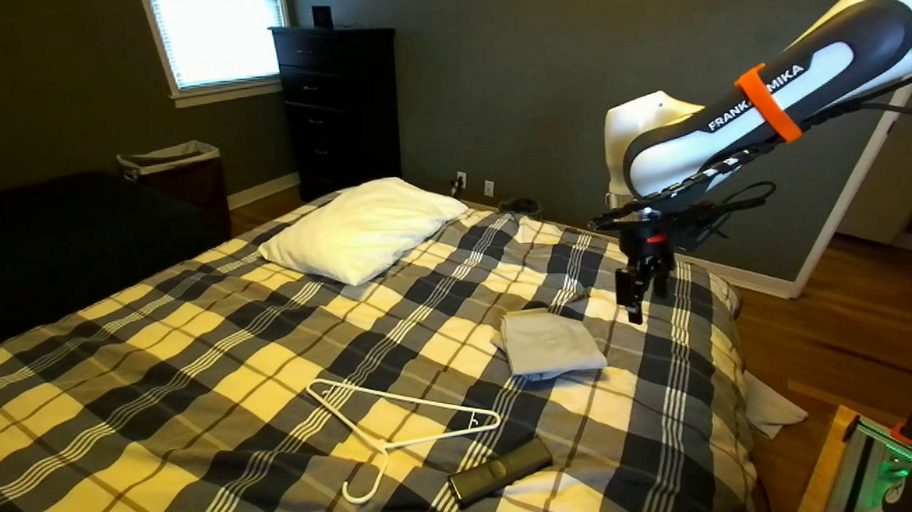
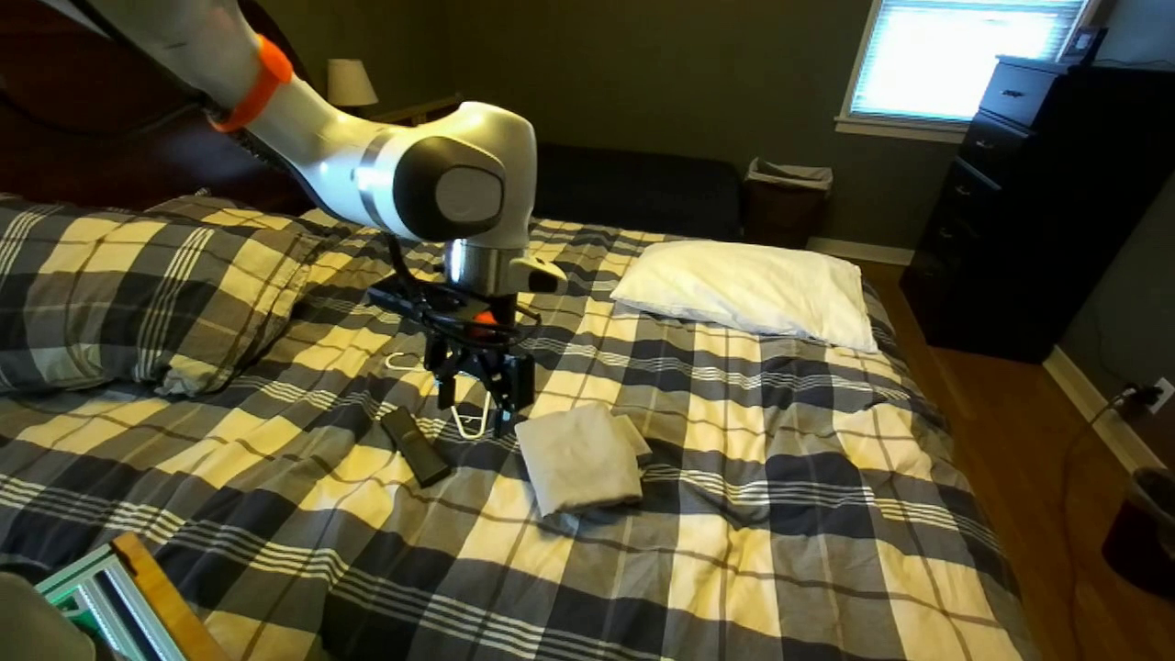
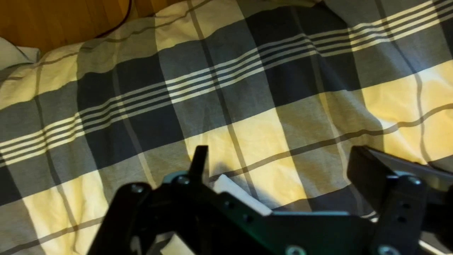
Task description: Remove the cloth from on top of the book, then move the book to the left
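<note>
The cloth (image 1: 552,344) is a folded pale grey square lying on the bed; it also shows in an exterior view (image 2: 583,461), with a paler flap (image 2: 632,434) at one side. The book is mostly or wholly hidden under the cloth; a thin bluish edge (image 2: 562,523) peeks out below it, and I cannot tell whether this is the book. My gripper (image 1: 646,299) hangs above the bed beside the cloth, apart from it. It also shows in an exterior view (image 2: 481,404). In the wrist view the fingers (image 3: 279,157) are wide apart with nothing between them. A pale edge (image 3: 240,194) shows behind the gripper body.
A white hanger (image 1: 388,445) and a dark remote (image 1: 501,470) lie on the plaid bed (image 1: 223,424) near the cloth. A white pillow (image 1: 365,229) lies farther off. A plaid pillow (image 2: 147,294) lies at the headboard end. The bed's edge drops to a wooden floor (image 1: 858,336).
</note>
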`<action>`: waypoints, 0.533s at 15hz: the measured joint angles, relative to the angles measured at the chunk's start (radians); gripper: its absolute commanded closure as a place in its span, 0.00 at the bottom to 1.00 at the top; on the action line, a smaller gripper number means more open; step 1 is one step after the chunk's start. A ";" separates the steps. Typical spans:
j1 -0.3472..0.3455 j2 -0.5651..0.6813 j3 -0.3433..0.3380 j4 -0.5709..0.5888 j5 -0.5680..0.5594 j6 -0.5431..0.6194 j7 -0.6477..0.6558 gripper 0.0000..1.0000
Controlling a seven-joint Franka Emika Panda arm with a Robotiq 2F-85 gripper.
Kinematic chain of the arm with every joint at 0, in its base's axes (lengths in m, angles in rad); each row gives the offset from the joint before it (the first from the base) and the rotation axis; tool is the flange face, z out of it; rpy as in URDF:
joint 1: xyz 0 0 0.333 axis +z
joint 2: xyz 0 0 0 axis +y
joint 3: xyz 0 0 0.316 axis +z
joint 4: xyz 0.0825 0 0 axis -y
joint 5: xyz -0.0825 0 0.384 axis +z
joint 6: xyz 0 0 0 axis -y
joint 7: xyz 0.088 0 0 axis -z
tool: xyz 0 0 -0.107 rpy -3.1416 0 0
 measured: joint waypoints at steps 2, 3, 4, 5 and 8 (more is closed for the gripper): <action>0.004 0.062 0.025 0.048 -0.080 0.000 0.133 0.00; 0.011 0.107 0.039 0.080 -0.123 0.000 0.199 0.00; 0.022 0.159 0.050 0.118 -0.171 -0.001 0.261 0.00; 0.037 0.213 0.057 0.160 -0.218 -0.005 0.315 0.00; 0.102 0.363 0.063 0.286 -0.315 -0.046 0.379 0.00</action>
